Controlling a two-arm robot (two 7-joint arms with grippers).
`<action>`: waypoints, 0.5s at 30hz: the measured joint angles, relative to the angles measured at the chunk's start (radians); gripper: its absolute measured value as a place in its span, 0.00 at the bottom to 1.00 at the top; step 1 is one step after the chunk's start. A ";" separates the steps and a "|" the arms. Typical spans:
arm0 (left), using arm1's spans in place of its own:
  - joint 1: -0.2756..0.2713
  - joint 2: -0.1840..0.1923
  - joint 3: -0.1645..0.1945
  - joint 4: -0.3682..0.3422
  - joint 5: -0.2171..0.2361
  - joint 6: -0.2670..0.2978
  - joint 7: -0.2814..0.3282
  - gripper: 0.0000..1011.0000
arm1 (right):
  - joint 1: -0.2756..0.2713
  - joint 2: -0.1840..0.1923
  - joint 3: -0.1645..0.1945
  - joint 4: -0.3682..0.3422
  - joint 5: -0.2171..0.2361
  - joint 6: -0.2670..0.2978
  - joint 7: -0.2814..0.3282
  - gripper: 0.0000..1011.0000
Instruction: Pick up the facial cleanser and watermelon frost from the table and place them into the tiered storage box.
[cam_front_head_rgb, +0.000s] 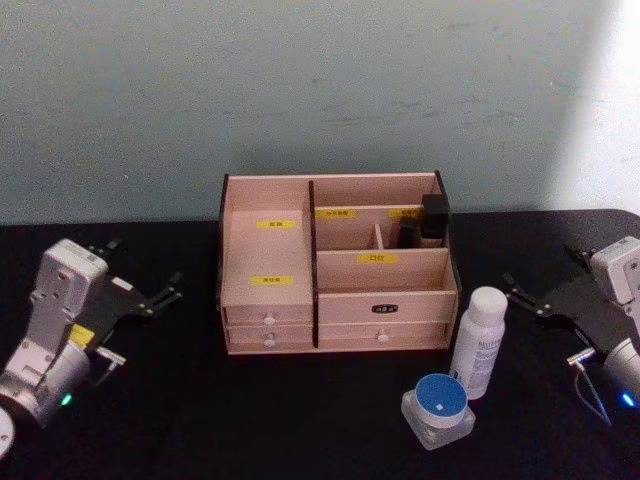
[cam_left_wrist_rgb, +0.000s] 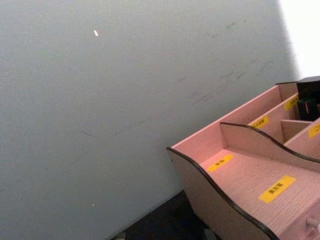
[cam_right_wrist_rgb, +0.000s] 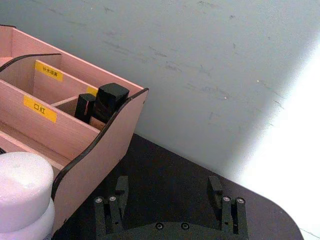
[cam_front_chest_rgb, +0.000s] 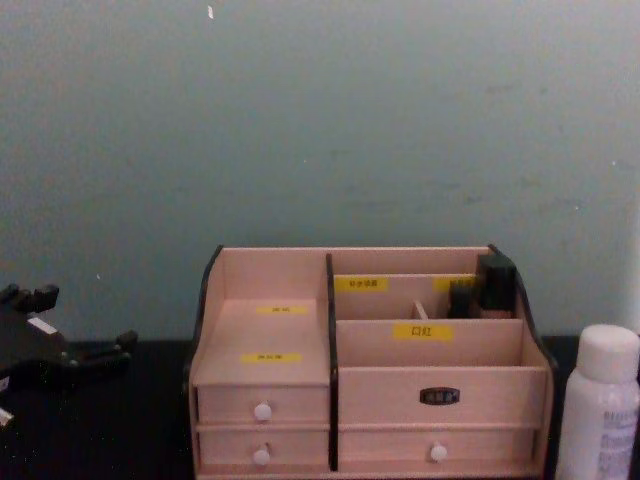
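The tiered storage box (cam_front_head_rgb: 268, 252) stands mid-table against the wall, seen also in the chest view (cam_front_chest_rgb: 380, 388) and both wrist views (cam_left_wrist_rgb: 210, 200) (cam_right_wrist_rgb: 95, 150). The facial cleanser (cam_front_head_rgb: 478, 343), a tall white bottle, stands upright just off the box's front right corner (cam_front_chest_rgb: 600, 400) (cam_right_wrist_rgb: 22, 185). The watermelon frost (cam_front_head_rgb: 438, 408), a frosted jar with a blue lid, sits in front of the bottle and a little to its left. My left gripper (cam_front_head_rgb: 145, 272) (cam_front_chest_rgb: 75, 320) hovers open left of the box. My right gripper (cam_front_head_rgb: 540, 275) (cam_right_wrist_rgb: 167, 189) is open, right of the bottle, holding nothing.
Dark cosmetic items (cam_front_head_rgb: 432, 218) stand in the box's rear right compartment (cam_right_wrist_rgb: 107, 102). A grey-green wall rises directly behind the box. The black tabletop (cam_front_head_rgb: 300, 420) stretches in front of the box and to both sides.
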 joint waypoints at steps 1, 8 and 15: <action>0.000 0.000 0.000 0.000 0.000 0.000 0.000 0.99 | 0.000 0.000 0.000 0.000 0.000 0.000 0.000 0.99; 0.000 0.000 0.000 0.000 0.000 0.000 0.000 0.99 | 0.000 0.000 0.000 0.000 0.000 0.000 0.000 0.99; 0.000 0.000 0.000 0.000 0.000 0.000 0.000 0.99 | 0.000 0.000 0.000 0.000 0.000 0.000 0.000 0.99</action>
